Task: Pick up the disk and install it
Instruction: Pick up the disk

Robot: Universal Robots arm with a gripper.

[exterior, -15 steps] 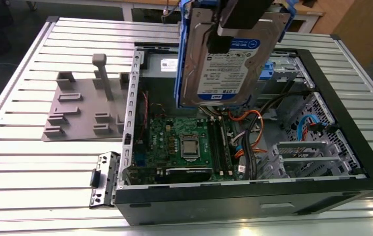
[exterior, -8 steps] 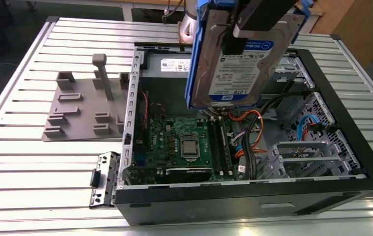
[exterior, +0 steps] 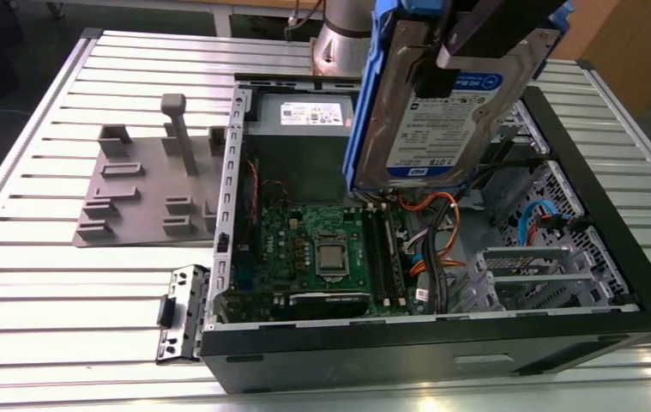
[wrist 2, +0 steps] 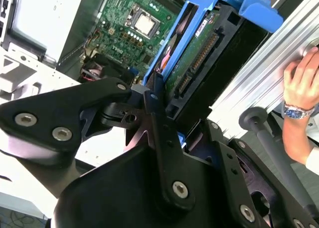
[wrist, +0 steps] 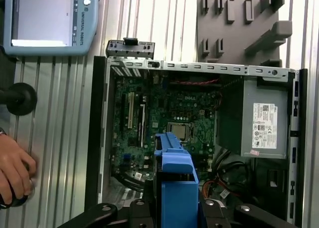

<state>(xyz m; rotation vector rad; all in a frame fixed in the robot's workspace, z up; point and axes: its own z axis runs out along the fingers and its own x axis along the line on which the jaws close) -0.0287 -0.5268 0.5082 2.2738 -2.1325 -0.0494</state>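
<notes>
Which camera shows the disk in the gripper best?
The exterior view: the disk hangs above the open computer case with its labelled face toward the camera. The second wrist view shows its connector edge and blue carrier; the first wrist view, the carrier end-on.

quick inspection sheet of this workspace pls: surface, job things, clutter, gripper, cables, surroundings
surface: slatted metal table with an open computer case lying on it
job's things: disk in its blue carrier, held in the air over the case, not in a bay
clutter: grey fixture plate on the table at the exterior view's left of the case; metal bracket by the case's near corner
gripper: gripper shut on the disk
cables: orange, blue and black cables loose inside the case, under the disk
surroundings: a person's hand at the table's edge; pendant on the table
</notes>
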